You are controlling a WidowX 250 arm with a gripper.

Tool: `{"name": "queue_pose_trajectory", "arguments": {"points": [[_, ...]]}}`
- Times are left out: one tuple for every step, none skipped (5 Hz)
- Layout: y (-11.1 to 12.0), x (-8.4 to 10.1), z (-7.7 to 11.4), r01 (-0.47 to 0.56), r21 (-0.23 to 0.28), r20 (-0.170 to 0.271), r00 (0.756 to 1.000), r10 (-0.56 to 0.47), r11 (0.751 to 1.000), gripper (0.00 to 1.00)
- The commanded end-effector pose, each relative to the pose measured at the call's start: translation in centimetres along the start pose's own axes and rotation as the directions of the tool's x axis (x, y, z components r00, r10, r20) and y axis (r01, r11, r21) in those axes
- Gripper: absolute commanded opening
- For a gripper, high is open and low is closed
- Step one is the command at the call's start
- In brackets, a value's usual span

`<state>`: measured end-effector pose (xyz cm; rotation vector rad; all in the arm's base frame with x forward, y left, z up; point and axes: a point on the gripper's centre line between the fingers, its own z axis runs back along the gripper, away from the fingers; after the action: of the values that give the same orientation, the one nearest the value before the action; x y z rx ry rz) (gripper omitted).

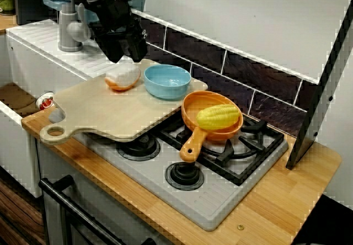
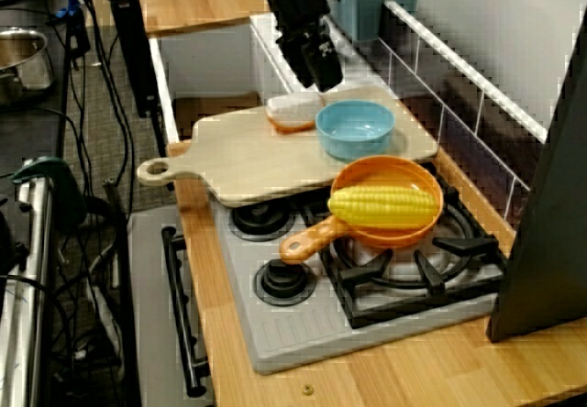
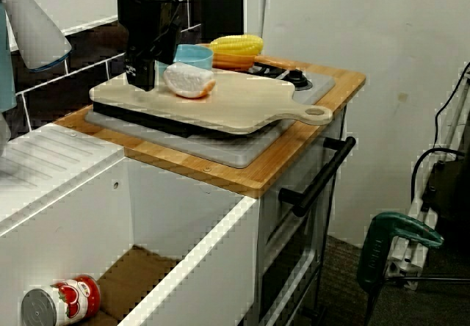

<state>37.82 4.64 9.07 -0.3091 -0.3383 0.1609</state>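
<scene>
Surface [image 1: 287, 195]: wooden, carries a grey stove [image 1: 220, 201].
Board [image 1: 110, 112]: pale wood, lies over part of the stove.
Pan [image 1: 190, 104]: orange, on the burner grate, holds a yellow corn [image 1: 218, 116].
Hand [image 1: 128, 54]: low over the board, just beside the food piece; released.
Bowl [image 1: 167, 81]: blue, on the board.
Food piece [image 1: 122, 75]: white on orange, on the board, beside the bowl.

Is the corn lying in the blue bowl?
No, the corn lies in the orange pan, beside the blue bowl.
</scene>
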Motion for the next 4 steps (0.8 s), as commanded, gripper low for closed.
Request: {"name": "queue_pose_trajectory", "arguments": {"points": [[-0.57, 0.18, 2.84, 0.03, 0.001, 0.068, 0.997, -0.03, 1.0, 1.0], [-0.51, 0.19, 2.92, 0.028, -0.003, 0.068, 0.997, -0.028, 1.0, 1.0], [-0.3, 0.17, 2.94, 0.021, -0.004, 0.066, 0.998, -0.021, 1.0, 1.0], [-0.2, 0.04, 3.04, 0.018, -0.007, 0.067, 0.998, -0.018, 1.0, 1.0]]}}
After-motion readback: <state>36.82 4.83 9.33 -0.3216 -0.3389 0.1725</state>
